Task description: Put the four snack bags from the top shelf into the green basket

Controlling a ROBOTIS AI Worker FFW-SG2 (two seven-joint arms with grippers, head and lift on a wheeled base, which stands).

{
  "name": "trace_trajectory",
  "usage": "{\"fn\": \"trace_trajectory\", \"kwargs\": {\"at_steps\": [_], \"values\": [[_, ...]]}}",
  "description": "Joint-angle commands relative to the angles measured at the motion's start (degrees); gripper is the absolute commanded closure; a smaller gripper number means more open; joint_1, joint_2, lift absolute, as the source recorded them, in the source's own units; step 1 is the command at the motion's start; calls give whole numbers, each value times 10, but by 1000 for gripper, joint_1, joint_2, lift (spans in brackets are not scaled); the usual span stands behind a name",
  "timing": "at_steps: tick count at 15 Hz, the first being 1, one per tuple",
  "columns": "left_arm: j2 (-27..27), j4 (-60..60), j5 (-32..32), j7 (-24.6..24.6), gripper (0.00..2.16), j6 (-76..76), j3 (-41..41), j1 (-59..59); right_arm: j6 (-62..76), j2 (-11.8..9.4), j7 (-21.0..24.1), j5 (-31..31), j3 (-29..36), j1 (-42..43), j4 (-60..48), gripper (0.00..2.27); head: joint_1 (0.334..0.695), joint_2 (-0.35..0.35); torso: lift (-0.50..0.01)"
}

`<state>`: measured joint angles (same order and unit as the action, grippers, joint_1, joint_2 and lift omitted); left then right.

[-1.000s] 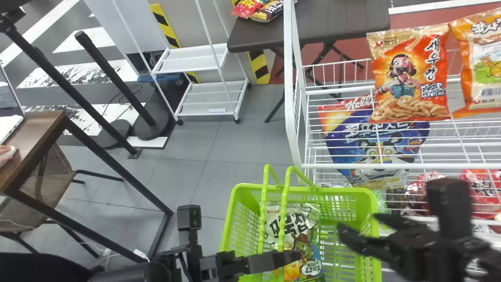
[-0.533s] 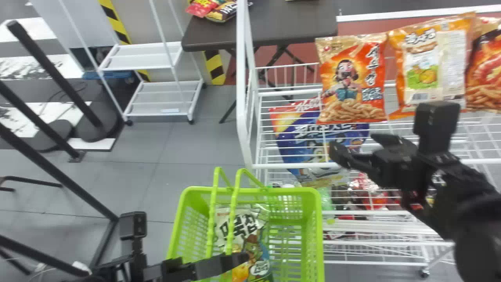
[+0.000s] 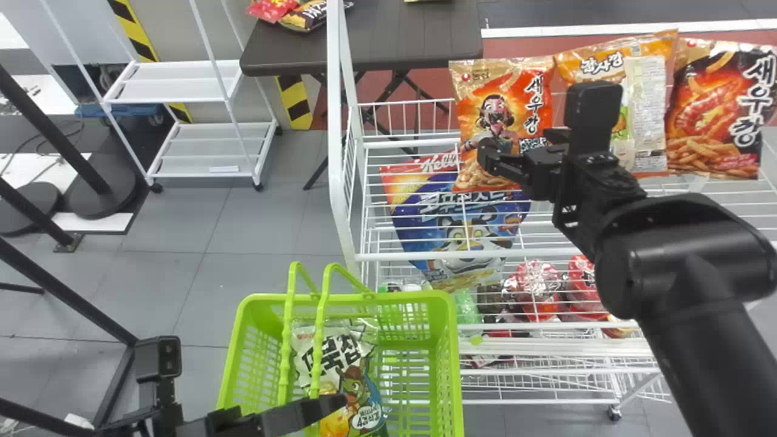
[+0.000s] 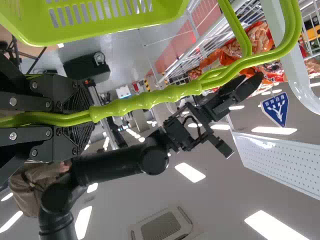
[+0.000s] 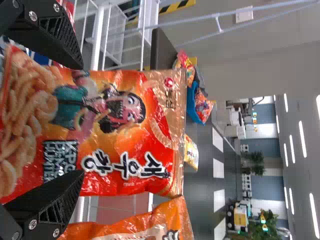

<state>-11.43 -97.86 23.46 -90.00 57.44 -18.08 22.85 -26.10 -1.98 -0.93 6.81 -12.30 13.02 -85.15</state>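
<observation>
- Right gripper [image 3: 516, 144]: jaws apart, at the leftmost snack bag [image 3: 476, 91] on the top shelf [image 3: 425, 256].
- Two more bags stand to its right.
- Left gripper [image 3: 331, 405], near left: jaws closed on the green basket's [image 3: 449, 364] handles [image 4: 145, 99].

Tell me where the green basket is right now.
The green basket sits low and left of centre in the head view, by the near left corner of the white rack, its handles held by the left gripper.
</observation>
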Motion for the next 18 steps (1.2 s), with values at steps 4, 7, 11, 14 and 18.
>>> {"fn": "trace_trajectory", "kwargs": {"at_steps": [4,7,11,14,18], "values": [[0,0,0,-6,2148,0,-2,3,-43,15,18,-37,-25,78,103,680,695,84,0],[0,1,0,-6,2148,0,-10,4,-48,15,5,-30,-26,82,110,2199,695,97,0],[0,1,1,-6,2148,0,-10,4,-11,13,-7,-30,-21,52,86,2250,695,109,0],[0,1,2,-6,2148,0,-10,5,1,8,-33,-26,-9,22,46,2250,695,113,0],[0,2,2,-6,2148,0,-13,5,-64,6,-62,-17,13,-105,-151,2250,695,121,0]]}}
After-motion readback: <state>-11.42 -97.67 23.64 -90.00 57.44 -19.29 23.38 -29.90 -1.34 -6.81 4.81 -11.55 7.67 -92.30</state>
